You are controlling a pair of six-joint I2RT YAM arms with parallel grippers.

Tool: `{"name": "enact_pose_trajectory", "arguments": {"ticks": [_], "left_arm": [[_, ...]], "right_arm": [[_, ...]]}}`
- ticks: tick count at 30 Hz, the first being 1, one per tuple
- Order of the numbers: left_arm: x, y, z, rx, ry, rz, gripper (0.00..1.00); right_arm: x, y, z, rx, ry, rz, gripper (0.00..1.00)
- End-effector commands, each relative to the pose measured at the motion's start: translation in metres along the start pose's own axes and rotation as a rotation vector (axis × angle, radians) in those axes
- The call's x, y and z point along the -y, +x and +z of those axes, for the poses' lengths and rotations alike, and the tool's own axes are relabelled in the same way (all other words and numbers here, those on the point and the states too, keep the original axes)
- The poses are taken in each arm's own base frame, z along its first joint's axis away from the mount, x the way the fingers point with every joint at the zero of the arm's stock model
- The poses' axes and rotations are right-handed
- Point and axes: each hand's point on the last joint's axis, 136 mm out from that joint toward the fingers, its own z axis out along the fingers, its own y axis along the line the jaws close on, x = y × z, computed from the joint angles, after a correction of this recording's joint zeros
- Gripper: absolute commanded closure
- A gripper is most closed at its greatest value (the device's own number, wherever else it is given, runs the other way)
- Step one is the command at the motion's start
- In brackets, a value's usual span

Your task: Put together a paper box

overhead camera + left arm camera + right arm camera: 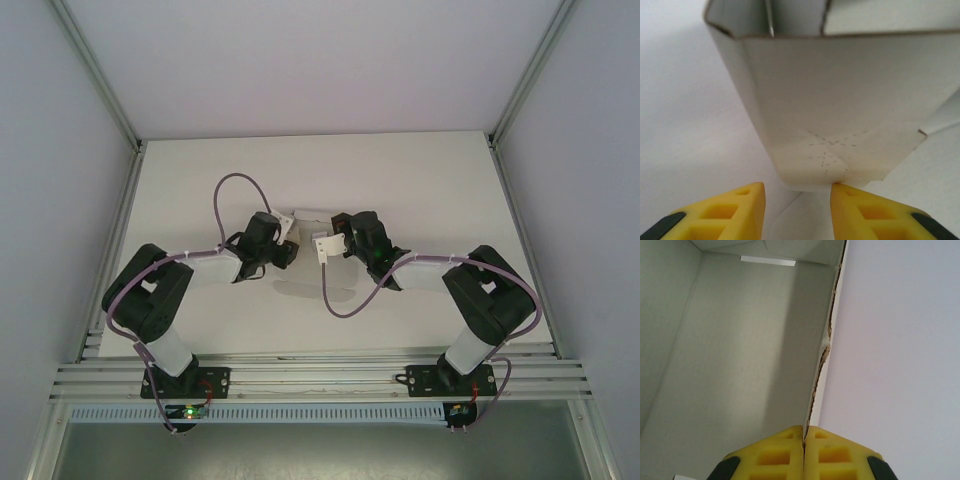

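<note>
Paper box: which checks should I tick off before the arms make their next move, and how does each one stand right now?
1. Right gripper holding the paper box: ok. Its fingers are closed on the edge of a wall.
2. Left gripper ready to grasp: ok. The jaws stand apart, with the box's lower fold just ahead of them.
3. Pinched edge undamaged: not ok. The card looks ragged just above the right fingers.
4. Box squared and end flaps closed: not ok. The left wrist view shows an open end.
5. Box resting on the table: cannot tell. The arms crowd it in the top view.
</note>
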Motion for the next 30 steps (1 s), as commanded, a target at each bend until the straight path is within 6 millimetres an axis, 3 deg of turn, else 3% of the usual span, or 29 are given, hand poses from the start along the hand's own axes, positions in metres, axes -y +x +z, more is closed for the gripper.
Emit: {"name": "enact_pose_trajectory", "arguments": {"ticks": [1,7,12,15,20,25,30], "left_arm": [[0.004,-0.029,-0.009,0.085,0.04,0.036,0.63],[0.002,-0.048,-0.02,0.153,0.035,0.084,0.62],[0.017,-0.061,-0.029,0.163,0.118,0.131,0.62],[0.013,-0.065,-0.028,0.175,0.096,0.134,0.65],[0.011,-0.05,-0.014,0.106,0.099,0.116,0.67],[-0.011,-0.032,-0.004,0.067,-0.012,0.077,0.67],[-0.03,-0.024,-0.006,0.018,-0.123,0.028,0.54]], "right_arm": [[-0.014,-0.007,-0.003,0.036,-0.074,0.013,1.0],[-0.015,-0.006,-0.002,0.03,-0.077,0.007,1.0],[-0.015,-0.008,-0.003,0.036,-0.082,0.006,1.0],[-0.013,-0.008,-0.003,0.031,-0.076,0.005,1.0],[-0.012,-0.008,-0.004,0.031,-0.075,0.006,1.0],[-0.012,-0.007,-0.004,0.029,-0.075,0.01,1.0],[-0.012,-0.007,-0.004,0.025,-0.076,0.008,1.0]]}}
